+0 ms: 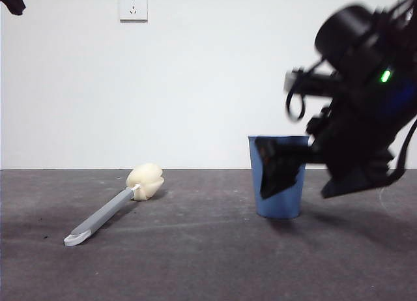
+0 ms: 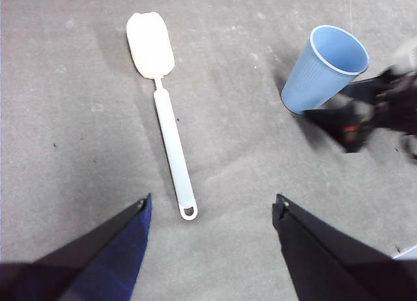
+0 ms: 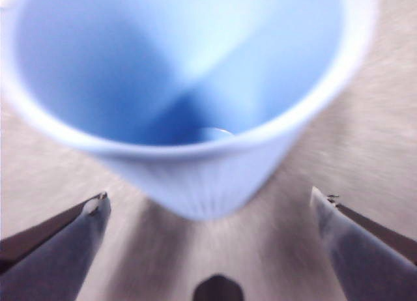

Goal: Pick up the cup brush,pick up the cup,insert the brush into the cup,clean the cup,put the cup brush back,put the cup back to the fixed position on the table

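In the front view a black tip [image 1: 13,1] of the waiting arm shows at the 10 o'clock corner, and a white wall socket [image 1: 133,6] sits high on the pale wall toward 11 o'clock. Lower, at about 8 o'clock, the cup brush [image 1: 111,208] lies flat on the table [image 1: 195,262], its cream sponge head toward the wall and its white looped end nearest the camera. The left wrist view looks down on it: the left gripper [image 2: 212,206] hangs above the table with its 2 jaws spread wide, touching nothing, and the cup brush [image 2: 171,135] lies between and beyond them, its looped end closest to the jaws. Right of centre in the front view, near 4 o'clock, the cup [image 1: 279,177] stands upright on the table, well apart from the brush. The right gripper [image 1: 280,167] reaches in from 3 o'clock, blurred and dark, with 1 jaw overlapping the cup's front. In the right wrist view the cup [image 3: 195,118] fills the frame, its open mouth facing the camera, and the right gripper [image 3: 208,203] has its 2 jaws apart on either side of the cup's lower wall, not touching it.
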You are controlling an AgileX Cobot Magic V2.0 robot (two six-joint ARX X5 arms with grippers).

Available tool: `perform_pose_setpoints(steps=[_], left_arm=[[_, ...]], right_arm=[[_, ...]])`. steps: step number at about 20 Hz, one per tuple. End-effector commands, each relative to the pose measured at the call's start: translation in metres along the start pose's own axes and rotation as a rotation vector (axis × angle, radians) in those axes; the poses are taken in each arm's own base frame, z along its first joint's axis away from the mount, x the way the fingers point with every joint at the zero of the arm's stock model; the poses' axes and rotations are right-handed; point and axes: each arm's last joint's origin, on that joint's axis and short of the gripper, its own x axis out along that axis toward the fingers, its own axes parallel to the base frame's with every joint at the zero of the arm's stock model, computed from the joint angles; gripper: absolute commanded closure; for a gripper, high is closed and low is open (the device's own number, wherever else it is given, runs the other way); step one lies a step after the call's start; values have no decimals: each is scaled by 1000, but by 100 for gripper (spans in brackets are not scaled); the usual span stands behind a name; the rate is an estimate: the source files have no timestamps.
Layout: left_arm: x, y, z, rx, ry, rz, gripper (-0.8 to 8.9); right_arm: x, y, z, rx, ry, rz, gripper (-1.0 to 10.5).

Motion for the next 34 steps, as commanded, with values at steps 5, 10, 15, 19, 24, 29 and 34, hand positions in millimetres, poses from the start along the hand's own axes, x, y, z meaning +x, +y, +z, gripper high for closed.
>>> perform_pose_setpoints(steps=[5, 10, 15, 19, 24, 29, 34], left_arm=[[1, 0, -1, 13, 4, -4, 499], [1, -2, -2, 22, 24, -57, 499], [0, -4, -5, 41, 76, -168, 499], [0, -4, -7, 45, 111, -190, 501], [0, -4, -8, 44, 121, -186, 554], [0, -4, -8, 61, 118, -182, 821], [0, -4, -8, 62, 116, -179, 818]], right_arm=[[-93, -2, 8, 27, 77, 116, 406], [-175, -7, 15, 28, 48, 226, 410], [-216, -7, 20, 28, 131, 367, 411], [-227, -7, 27, 16, 123, 399, 415], [-227, -7, 27, 17, 123, 399, 697], [-227, -7, 28, 17, 123, 399, 956], [-227, -7, 28, 16, 120, 393, 946]])
